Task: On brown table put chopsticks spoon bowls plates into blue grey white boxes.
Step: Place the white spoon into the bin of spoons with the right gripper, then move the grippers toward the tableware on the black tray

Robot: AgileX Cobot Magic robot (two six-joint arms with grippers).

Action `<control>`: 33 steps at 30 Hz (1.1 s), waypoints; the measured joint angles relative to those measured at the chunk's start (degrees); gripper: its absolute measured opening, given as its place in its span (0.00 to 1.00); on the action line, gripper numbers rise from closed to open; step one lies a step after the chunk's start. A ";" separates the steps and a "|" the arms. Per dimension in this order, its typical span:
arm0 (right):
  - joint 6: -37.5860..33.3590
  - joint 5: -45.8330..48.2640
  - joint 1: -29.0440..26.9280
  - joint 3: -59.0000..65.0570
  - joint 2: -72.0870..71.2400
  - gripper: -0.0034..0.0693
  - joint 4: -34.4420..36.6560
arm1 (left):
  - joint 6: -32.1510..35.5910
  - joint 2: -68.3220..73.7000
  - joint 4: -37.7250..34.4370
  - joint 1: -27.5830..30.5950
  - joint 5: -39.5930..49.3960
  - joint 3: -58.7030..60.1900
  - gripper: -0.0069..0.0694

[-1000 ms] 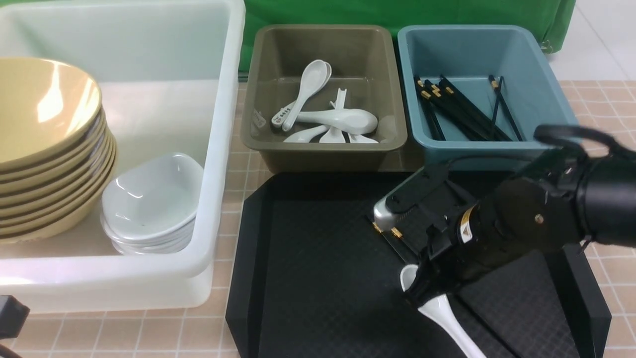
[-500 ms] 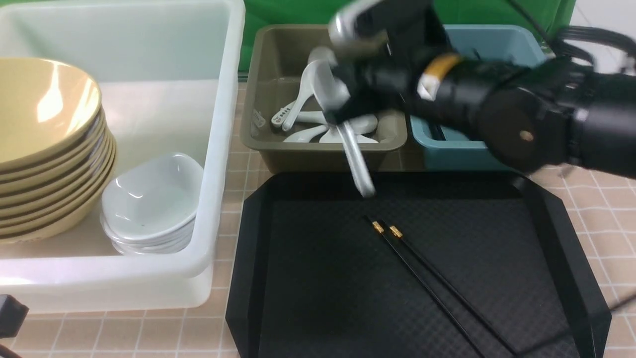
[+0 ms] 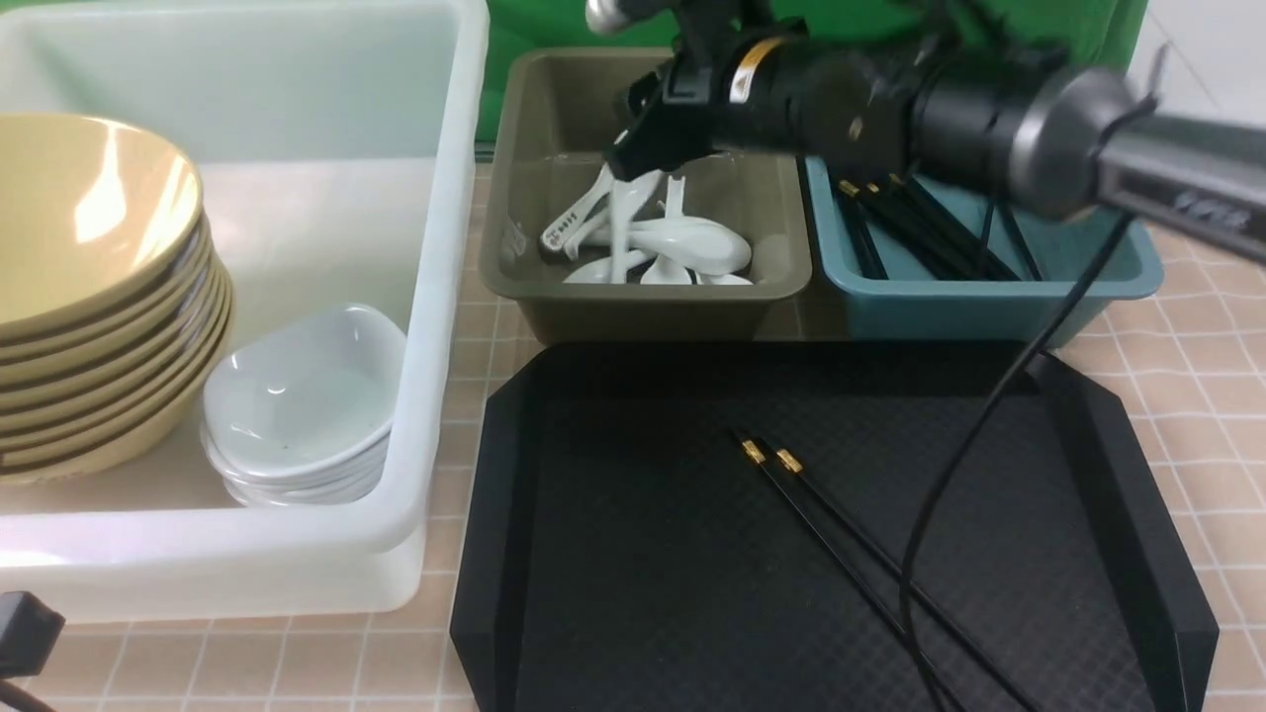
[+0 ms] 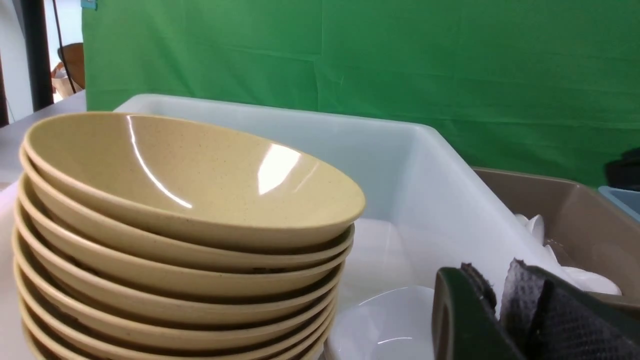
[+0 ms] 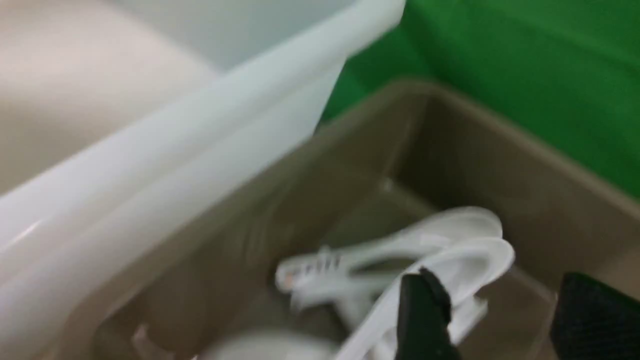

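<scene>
Black right arm (image 3: pixel 890 109), silver collar (image 3: pixel 1063 138), yellow label (image 3: pixel 744 59), thin black cable (image 3: pixel 979 435)

A creased green cloth backdrop (image 4: pixel 350 75) hangs as the back wall, just beyond the right jaws. Beneath those jaws and out to either side runs the surface (image 3: pixel 1221 326), tan with a pale grid of tile lines. Farther back, off to their right, lies a light tiled floor (image 3: pixel 1207 89). Well beyond the left jaws, beside the cloth's edge, a dark upright post (image 4: pixel 32 50) stands by a brightly lit white wall (image 4: pixel 66 22).
</scene>
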 joint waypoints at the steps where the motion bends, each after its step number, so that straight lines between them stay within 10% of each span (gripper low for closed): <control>1: 0.00 5.78 -0.05 -0.51 -1.95 0.61 0.00 | 0.00 0.00 0.00 0.00 -0.05 0.00 0.22; 9: 0.25 35.17 -0.66 6.81 -10.32 0.62 -0.80 | -0.40 0.00 0.00 0.00 -1.89 0.00 0.22; 17: 5.59 25.30 -0.59 28.91 -9.58 0.69 -0.72 | -0.64 0.00 0.00 0.00 -2.15 0.00 0.22; 33: 9.07 14.74 3.96 30.30 -3.72 0.76 -0.47 | -0.71 0.00 -0.02 0.00 -2.17 0.00 0.22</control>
